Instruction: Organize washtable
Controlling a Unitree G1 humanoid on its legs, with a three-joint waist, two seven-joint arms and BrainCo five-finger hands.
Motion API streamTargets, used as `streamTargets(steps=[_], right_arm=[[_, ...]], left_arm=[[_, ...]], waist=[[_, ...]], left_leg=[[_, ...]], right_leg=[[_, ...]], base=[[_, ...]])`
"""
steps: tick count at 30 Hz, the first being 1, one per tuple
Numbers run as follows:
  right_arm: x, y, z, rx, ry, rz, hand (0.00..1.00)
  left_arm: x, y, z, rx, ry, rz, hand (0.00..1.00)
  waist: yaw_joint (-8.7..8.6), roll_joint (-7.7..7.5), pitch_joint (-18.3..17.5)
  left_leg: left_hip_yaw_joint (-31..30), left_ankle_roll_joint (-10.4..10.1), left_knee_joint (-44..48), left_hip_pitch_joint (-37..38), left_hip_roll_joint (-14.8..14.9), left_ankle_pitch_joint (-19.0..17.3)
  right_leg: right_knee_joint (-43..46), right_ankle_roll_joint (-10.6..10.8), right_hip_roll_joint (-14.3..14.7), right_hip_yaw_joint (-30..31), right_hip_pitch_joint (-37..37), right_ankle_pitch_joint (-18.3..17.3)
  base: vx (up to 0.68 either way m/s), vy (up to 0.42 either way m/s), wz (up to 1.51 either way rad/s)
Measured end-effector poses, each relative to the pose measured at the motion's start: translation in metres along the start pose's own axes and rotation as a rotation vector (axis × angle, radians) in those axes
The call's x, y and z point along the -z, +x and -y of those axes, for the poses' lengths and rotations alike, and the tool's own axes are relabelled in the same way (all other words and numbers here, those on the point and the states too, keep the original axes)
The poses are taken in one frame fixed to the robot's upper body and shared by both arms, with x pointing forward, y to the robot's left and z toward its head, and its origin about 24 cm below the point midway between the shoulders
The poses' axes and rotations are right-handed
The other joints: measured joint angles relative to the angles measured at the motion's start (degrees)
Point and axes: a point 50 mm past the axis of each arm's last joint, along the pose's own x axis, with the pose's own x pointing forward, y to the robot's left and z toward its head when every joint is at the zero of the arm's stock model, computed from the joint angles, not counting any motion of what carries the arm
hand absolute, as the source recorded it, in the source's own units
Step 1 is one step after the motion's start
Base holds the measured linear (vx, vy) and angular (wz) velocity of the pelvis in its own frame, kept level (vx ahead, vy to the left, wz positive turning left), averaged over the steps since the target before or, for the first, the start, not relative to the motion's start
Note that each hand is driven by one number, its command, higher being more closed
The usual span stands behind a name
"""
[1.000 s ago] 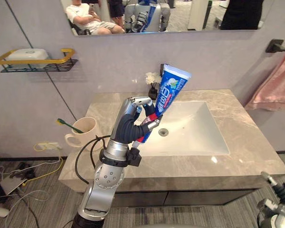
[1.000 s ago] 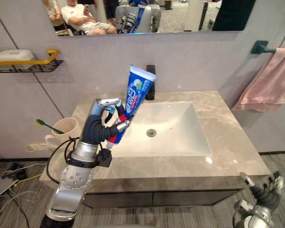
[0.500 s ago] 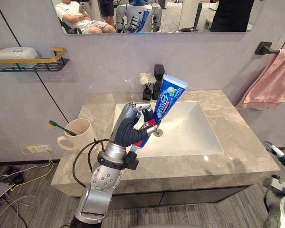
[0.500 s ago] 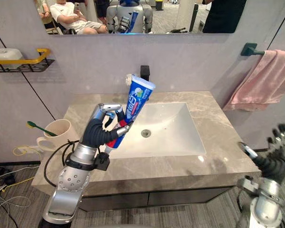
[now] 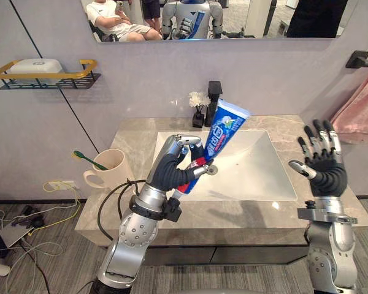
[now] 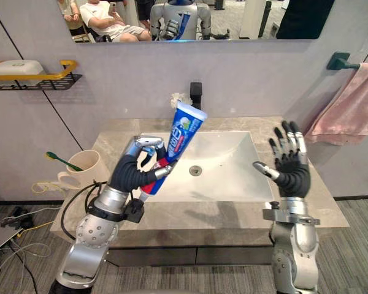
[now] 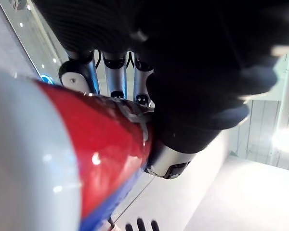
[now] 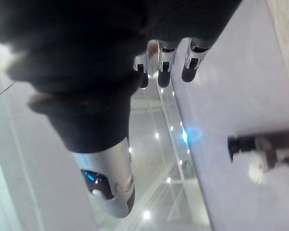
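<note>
A bathroom, or a mock-up of one: stone worktop (image 5: 138,131) with white sink (image 5: 257,174) and black tap (image 5: 214,101), wall mirror (image 5: 264,18) above, pink towel (image 5: 363,116) hanging, wire shelf (image 5: 49,81), mug (image 5: 107,169) with a toothbrush (image 5: 83,157). The mirror reflects a seated person (image 5: 113,21) in a larger room.

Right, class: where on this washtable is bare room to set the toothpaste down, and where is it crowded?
Free: the countertop strip right of the sink basin, by the open right hand; the front strip; the corner behind the mug. Crowded: behind the basin, where faucet and flower vase stand; toothpaste tube in left hand.
</note>
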Motion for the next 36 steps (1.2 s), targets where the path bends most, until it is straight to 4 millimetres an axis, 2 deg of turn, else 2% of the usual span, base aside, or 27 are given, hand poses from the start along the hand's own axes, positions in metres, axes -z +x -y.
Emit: streamTargets(steps=[8,22,25,36], right_arm=[[0.021,0.006,-0.037,-0.142,0.202,-0.062,0.0],[0.035,0.012,-0.076,-0.281,0.41,-0.119,0.0],[0.035,0.012,-0.077,-0.275,0.426,-0.12,0.0],[0.036,0.012,-0.077,-0.28,0.426,-0.128,0.0]], left_arm=[[0.005,0.003,0.008,0.015,-0.015,-0.01,1.0],[0.005,0.006,0.027,0.066,-0.056,-0.004,1.0],[0.004,0.009,0.031,0.083,-0.06,0.01,1.0],[0.002,0.01,0.038,0.098,-0.075,0.019,1.0]], waist=[[0.47,-0.04,0.22],[0.67,-0.59,0.96],[1.27,-0.6,0.97],[1.37,-0.7,1.01]], left_leg=[[-0.81,0.05,-0.27,-0.35,-0.25,0.05],[-1.57,0.33,-1.01,-0.47,-0.85,0.47],[-1.6,0.36,-1.07,-0.6,-1.01,0.49],[-1.68,0.43,-1.21,-0.66,-1.08,0.54]], right_leg=[[-0.39,0.0,-0.18,-0.81,0.06,0.0],[-1.0,0.0,-0.68,-1.81,0.28,0.01],[-1.07,0.01,-0.82,-1.85,0.15,0.02],[-1.08,-0.1,-0.89,-1.92,0.07,0.12]], base=[[0.0,-0.004,0.06],[-0.01,-0.006,0.03],[0.0,0.0,0.0],[0.0,0.0,0.0]])
